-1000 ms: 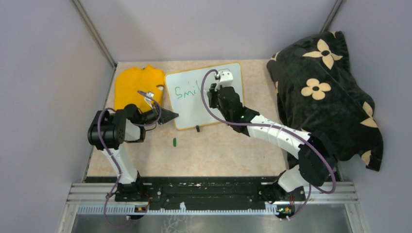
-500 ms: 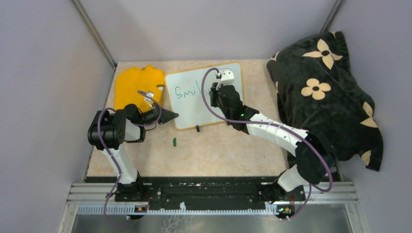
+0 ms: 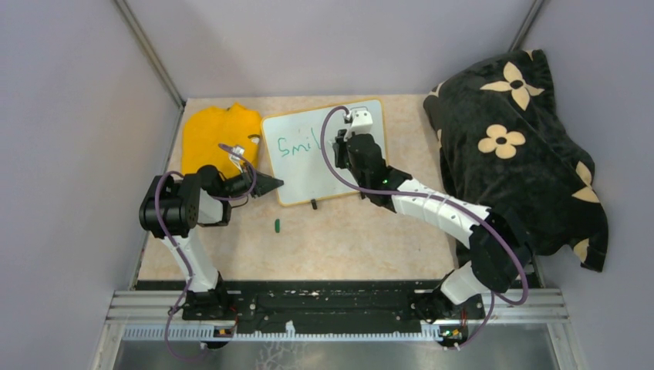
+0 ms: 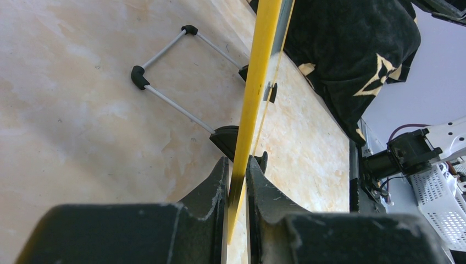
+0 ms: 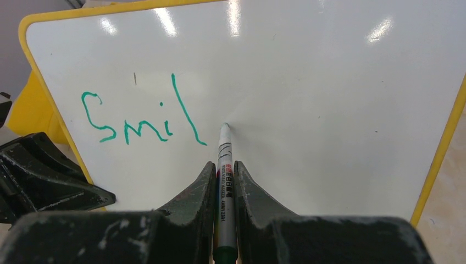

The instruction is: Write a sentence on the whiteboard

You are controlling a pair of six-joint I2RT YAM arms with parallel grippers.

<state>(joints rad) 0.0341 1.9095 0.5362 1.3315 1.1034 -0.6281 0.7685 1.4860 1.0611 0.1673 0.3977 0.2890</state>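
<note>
Only "Smil" of the sentence (image 5: 145,129) stood on the whiteboard (image 3: 308,173), far-middle on the table (image 3: 347,231). The right gripper (image 5: 224,165) clenched the marker (image 5: 224,140), its tip at the board just right of the "l". The left gripper (image 4: 237,165) pinched the board's left edge. Most of the writing was not yet done.

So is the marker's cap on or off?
Off: the marker shows its bare tip, pointing at the whiteboard just past the green letters.
</note>
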